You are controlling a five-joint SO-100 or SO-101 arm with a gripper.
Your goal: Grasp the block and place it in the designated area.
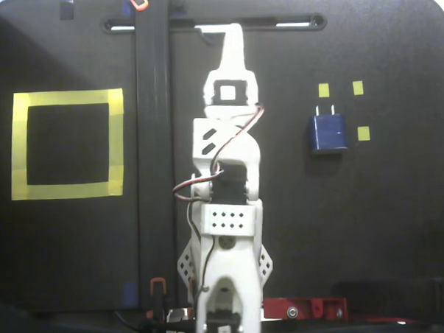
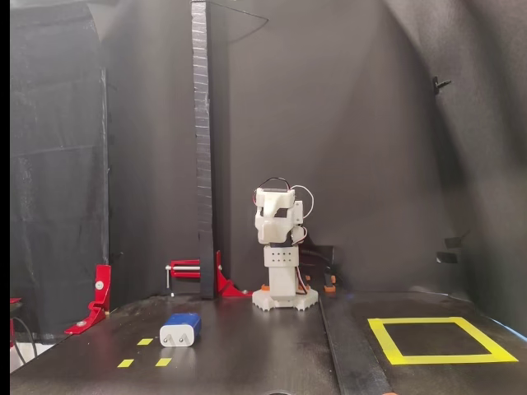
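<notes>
The dark-blue block (image 1: 329,132) lies flat on the black mat, right of the arm in a fixed view from above, its two prongs pointing to the far edge. Seen from the front in a fixed view, the block (image 2: 181,329) rests at the front left. The designated area (image 1: 66,99), a wide yellow tape square, sits at the mat's left; from the front, the designated area (image 2: 440,359) is at the right. My white gripper (image 1: 234,32) reaches along the mat's middle, raised, fingers together and holding nothing, well apart from the block. From the front my gripper (image 2: 276,217) faces the camera.
A flat black strip lies between arm and yellow square; from the front, a separate tall black post (image 2: 202,148) stands left of the arm. Small yellow markers (image 1: 358,87) surround the block. Red clamps (image 2: 193,270) sit at the back left. A slot handle (image 1: 275,21) runs along the far edge.
</notes>
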